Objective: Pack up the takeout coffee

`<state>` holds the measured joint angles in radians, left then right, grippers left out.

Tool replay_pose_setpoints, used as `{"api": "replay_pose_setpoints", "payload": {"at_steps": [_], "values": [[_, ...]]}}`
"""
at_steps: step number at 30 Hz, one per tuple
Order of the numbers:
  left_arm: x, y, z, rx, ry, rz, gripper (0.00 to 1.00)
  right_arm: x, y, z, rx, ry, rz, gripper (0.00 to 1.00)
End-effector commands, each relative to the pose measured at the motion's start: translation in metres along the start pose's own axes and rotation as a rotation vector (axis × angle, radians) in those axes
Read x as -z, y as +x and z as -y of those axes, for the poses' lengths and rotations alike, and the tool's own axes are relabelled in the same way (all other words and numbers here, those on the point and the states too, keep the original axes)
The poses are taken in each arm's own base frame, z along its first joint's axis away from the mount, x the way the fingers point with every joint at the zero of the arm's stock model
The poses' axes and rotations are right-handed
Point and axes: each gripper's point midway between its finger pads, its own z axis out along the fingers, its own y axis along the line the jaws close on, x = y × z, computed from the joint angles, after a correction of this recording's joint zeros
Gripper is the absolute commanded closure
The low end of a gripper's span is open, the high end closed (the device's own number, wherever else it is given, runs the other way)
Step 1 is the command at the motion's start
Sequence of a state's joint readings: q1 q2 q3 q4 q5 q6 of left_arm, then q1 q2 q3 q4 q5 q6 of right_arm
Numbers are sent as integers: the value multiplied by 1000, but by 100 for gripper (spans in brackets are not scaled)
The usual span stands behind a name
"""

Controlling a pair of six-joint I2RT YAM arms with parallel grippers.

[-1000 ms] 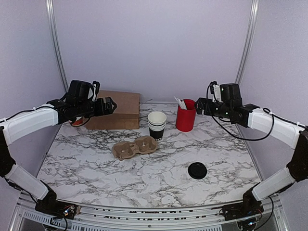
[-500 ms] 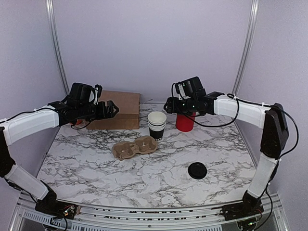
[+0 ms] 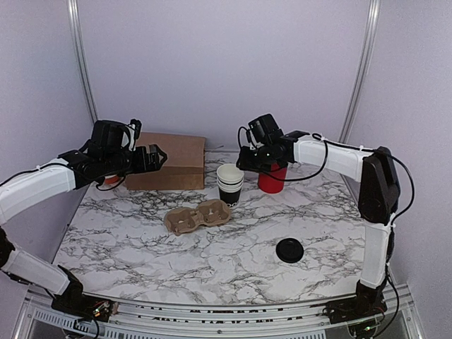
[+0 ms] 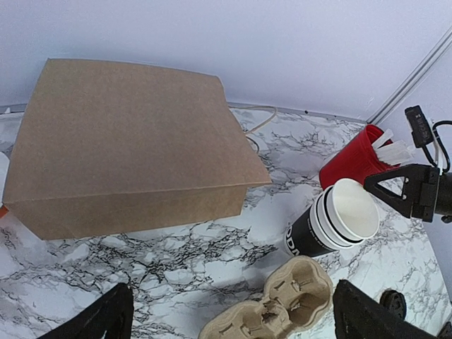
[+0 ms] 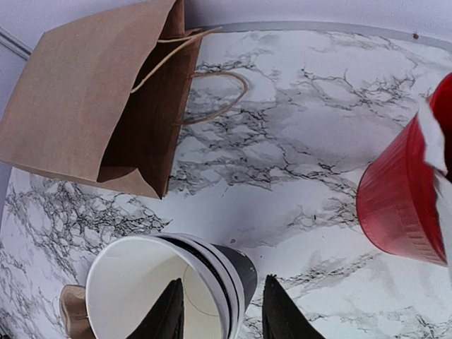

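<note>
From where I stand, the near half of the marble-patterned table (image 3: pixel 212 265) is roomy, with only a flat round black plastic lid (image 3: pixel 289 250) toward the near right corner. A low brown pulp two-cup carrier (image 3: pixel 198 216) sits mid-table. The far edge is crowded. A brown paper bag (image 3: pixel 176 161) lies in the far left corner under the left gripper (image 3: pixel 157 155). Beside it stand a stack of white-rimmed black paper cups (image 3: pixel 229 185) and a red cup of utensils (image 3: pixel 272 180), with narrow gaps between them. The right gripper (image 5: pixel 220 304) straddles the stack's rim, blocking access from above.

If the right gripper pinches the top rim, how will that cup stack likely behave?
The cup stack looks like thin paper, so its rim would probably flex under the right gripper. The cups are only nested, so the top one may lift off alone or drag others along. Empty and tall for its base, it likely tips if pushed.
</note>
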<state>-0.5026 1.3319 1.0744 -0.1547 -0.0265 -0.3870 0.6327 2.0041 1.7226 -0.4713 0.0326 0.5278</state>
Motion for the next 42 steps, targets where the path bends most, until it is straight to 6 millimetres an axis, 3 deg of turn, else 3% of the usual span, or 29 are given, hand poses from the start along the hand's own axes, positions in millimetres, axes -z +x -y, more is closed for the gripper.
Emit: {"api": "replay_pose_setpoints", "payload": {"at_steps": [1, 13, 23, 42], "values": [[10, -1, -4, -17, -17, 14, 1, 0, 2, -17, 13, 12, -16, 66], [18, -2, -2, -6, -4, 28, 1, 4, 7, -10, 17, 95, -22, 74], [12, 1, -2, 0, -2, 14, 1, 8, 3, -19, 16, 62, -21, 93], [3, 7, 1, 14, 15, -13, 1, 50, -36, -36, 21, 23, 82, 100]]}}
